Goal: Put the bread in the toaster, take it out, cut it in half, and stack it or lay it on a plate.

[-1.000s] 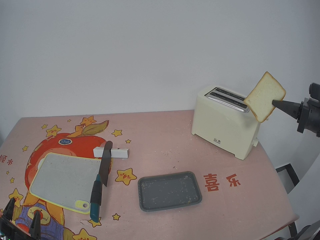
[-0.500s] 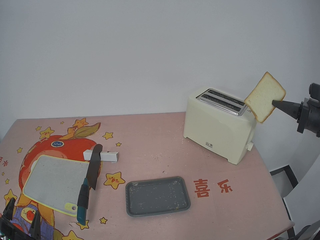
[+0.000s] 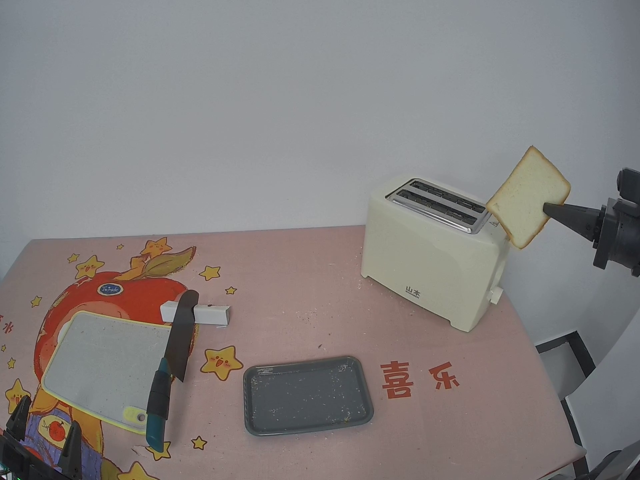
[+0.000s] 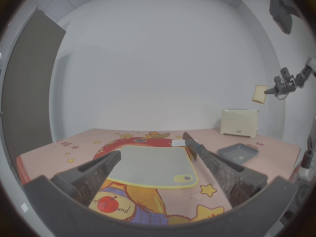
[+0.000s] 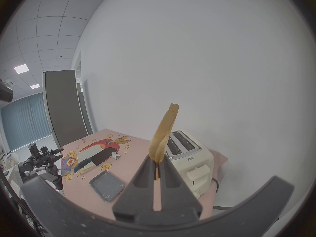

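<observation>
My left fingers (image 4: 95, 176) are open and empty at the worktop's (image 3: 320, 288) near-left corner, beside the cutting board (image 3: 107, 361) and knife (image 3: 175, 348). The plate (image 3: 303, 395) is at mid front edge, the toaster (image 3: 427, 261) at the far-right corner. My right fingers (image 3: 548, 207) grip the bread (image 3: 528, 196), tilted, above the toaster's right end. Step looks like loading. Next I need to shift left, square the slice to a slot and lower it. There's open air above, and the right edge is close.

Plain white wall (image 3: 267, 68), pink table (image 3: 320, 281)

Two red characters (image 3: 420, 379) on the pink table (image 3: 313, 288); small dark logo (image 3: 413, 293) on the toaster (image 3: 440, 261) front.
</observation>
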Robot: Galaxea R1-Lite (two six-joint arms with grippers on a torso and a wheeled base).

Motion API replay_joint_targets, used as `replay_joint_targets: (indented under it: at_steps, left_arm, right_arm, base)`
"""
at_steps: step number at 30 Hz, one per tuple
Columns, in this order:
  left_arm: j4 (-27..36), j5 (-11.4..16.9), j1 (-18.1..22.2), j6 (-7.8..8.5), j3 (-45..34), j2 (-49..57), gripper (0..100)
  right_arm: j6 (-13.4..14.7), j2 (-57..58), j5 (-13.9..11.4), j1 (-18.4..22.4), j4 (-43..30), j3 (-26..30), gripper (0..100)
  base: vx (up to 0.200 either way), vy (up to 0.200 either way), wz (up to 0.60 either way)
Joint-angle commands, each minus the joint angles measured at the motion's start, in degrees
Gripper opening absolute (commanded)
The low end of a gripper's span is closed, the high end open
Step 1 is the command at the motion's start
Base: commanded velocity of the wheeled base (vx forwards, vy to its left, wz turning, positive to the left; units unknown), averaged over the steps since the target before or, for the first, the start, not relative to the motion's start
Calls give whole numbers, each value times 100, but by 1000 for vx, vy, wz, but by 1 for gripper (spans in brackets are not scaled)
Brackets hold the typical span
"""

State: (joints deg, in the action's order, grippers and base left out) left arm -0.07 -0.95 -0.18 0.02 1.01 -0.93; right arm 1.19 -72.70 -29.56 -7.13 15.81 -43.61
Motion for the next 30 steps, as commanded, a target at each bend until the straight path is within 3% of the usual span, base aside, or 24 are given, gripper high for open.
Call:
replay_joint_targets:
  at_steps: [1,5,13,17,26,29,30]
  left_arm:
    - [-1,-2,1,-2,-101,93,100]
    - [-1,-2,1,-38,-101,93,100]
    - [-1,-2,1,-11,-101,93,100]
    - [-1,-2,1,-20,-101,93,100]
    - [-10,-2,1,-46,-101,93,100]
    - [-10,16,9,-38,-101,93,100]
    - [-10,16,1,-46,-101,93,100]
  right_arm:
    - [-102,11,-6,-69,1,107,0]
    - [-111,28,3,-298,1,265,0]
    - [-119,-112,-6,-271,212,195,0]
    - [-401,-473,-14,-298,265,-113,0]
    - [-559,-991,-23,-289,265,-684,0]
    - [-743,-1097,-190,-262,256,-922,0]
    - [-805,-1114,-357,-262,256,-957,0]
  base:
    - [0,-200,0]
    - [0,-150,0]
    - [0,0,0]
    - [0,0,0]
    - [0,0,0]
    - [0,0,0]
    - [0,0,0]
